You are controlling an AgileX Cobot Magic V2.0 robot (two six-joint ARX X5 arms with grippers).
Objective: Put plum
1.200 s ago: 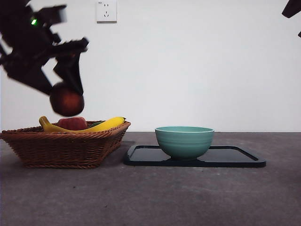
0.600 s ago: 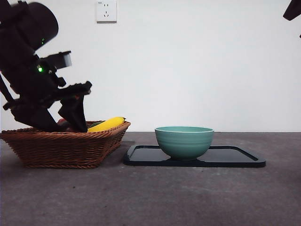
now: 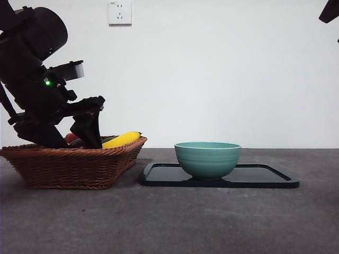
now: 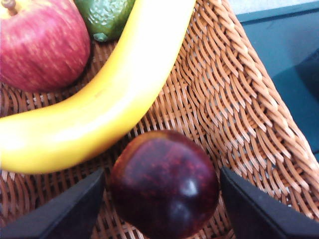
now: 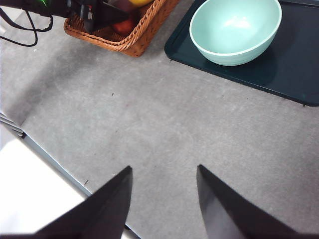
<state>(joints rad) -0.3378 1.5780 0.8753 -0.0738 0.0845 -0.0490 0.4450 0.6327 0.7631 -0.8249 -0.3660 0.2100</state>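
The dark maroon plum (image 4: 164, 184) lies on the woven floor of the wicker basket (image 4: 239, 99), beside the yellow banana (image 4: 99, 94). My left gripper (image 4: 162, 199) is down inside the basket (image 3: 74, 166), open, with one jaw on each side of the plum and a thin gap to it. In the front view this gripper (image 3: 87, 135) reaches into the basket from the upper left and partly hides the plum. My right gripper (image 5: 164, 199) is open and empty, high above the bare table.
A red apple (image 4: 42, 45) and a green fruit (image 4: 107, 15) also lie in the basket. The teal bowl (image 3: 207, 159) stands on a dark tray (image 3: 265, 177) right of the basket. The right arm shows as a black tip (image 3: 329, 10) at the top right corner.
The left gripper came down from above the basket with the plum into the basket. The plum now rests on the basket floor with the jaws apart around it.
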